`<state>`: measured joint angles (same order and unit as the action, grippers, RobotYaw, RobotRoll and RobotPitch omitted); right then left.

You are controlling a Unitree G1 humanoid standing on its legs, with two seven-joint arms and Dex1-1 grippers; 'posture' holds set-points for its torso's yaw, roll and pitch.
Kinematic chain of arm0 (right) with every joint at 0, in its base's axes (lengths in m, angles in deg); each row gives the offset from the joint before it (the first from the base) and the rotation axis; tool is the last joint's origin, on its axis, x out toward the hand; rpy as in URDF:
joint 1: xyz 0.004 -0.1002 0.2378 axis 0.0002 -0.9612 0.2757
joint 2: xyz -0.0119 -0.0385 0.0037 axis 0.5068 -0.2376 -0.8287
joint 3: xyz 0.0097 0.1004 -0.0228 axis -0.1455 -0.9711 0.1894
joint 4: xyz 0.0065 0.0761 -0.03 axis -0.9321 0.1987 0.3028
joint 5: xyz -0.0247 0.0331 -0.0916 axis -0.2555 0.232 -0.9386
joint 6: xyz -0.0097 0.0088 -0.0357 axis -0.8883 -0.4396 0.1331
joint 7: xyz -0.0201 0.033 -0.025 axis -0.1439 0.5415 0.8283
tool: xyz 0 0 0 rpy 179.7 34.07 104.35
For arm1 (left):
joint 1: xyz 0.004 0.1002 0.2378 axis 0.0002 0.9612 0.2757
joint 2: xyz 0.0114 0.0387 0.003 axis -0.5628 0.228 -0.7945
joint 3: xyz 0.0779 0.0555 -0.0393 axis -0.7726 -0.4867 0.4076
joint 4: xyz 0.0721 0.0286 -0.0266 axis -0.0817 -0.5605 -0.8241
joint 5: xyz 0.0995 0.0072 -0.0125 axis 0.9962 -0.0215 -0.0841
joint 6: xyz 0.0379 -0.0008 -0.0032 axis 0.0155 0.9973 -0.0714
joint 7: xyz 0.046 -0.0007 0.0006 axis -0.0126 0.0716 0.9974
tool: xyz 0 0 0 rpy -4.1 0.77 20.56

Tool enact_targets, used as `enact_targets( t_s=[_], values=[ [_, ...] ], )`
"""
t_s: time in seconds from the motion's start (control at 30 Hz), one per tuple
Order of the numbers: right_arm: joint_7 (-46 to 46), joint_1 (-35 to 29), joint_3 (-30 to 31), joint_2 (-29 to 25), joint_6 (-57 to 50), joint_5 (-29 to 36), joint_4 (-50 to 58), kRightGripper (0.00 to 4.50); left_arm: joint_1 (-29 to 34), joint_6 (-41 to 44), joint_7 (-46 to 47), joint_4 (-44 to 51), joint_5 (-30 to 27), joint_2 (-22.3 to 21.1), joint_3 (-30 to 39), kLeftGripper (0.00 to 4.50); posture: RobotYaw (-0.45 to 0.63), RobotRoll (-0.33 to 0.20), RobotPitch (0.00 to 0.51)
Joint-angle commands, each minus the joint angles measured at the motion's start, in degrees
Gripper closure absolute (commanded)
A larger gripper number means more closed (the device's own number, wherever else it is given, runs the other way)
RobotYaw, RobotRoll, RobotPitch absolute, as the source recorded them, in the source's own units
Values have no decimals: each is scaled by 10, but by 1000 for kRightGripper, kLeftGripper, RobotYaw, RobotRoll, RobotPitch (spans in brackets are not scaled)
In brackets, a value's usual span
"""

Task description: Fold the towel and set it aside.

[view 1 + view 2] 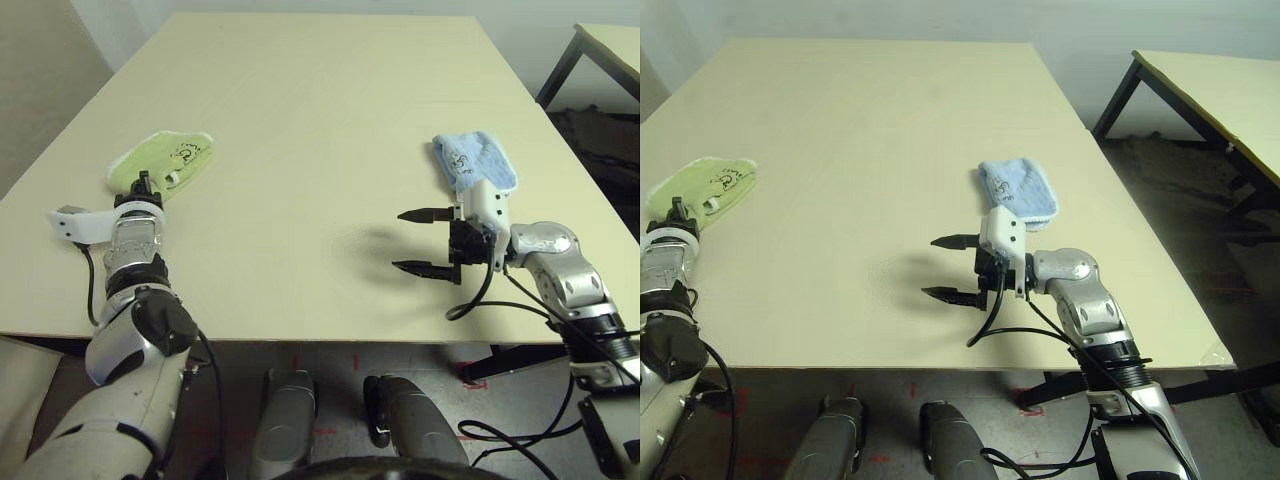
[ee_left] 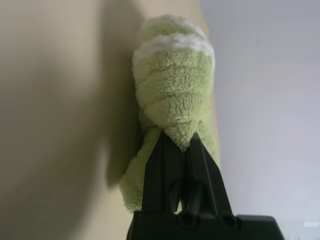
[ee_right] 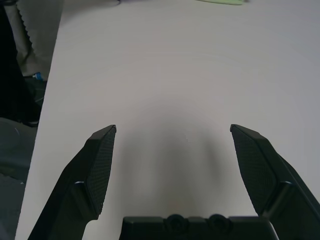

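The light green towel (image 1: pixel 165 160) lies folded near the table's left edge, its dark doodle and small white tag facing up. My left gripper (image 1: pixel 144 184) is shut on the towel's near edge; in the left wrist view the black fingers (image 2: pixel 182 165) pinch a bunched fold of green terry (image 2: pixel 172 95). My right gripper (image 1: pixel 415 241) hovers over bare table at the right, open wide with nothing between its fingers (image 3: pixel 102 160).
A smaller light blue towel (image 1: pixel 474 160) lies folded just beyond my right gripper. The pale table (image 1: pixel 320 110) stretches bare across its middle and far side. A second table with a dark leg (image 1: pixel 1200 80) stands to the right.
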<state>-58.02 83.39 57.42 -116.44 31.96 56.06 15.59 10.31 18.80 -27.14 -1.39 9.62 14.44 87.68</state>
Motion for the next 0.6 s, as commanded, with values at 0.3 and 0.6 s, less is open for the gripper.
enact_targets(
  t_s=[0.3,0.6],
  values=[
    [-5,1,9,-3,3,-1,-3,0,47,35,9,12,8,13,-30,4479,44,0,157],
    [-6,1,9,-4,5,-1,-5,0,72,77,3,30,16,5,-51,2670,38,0,153]
  ],
)
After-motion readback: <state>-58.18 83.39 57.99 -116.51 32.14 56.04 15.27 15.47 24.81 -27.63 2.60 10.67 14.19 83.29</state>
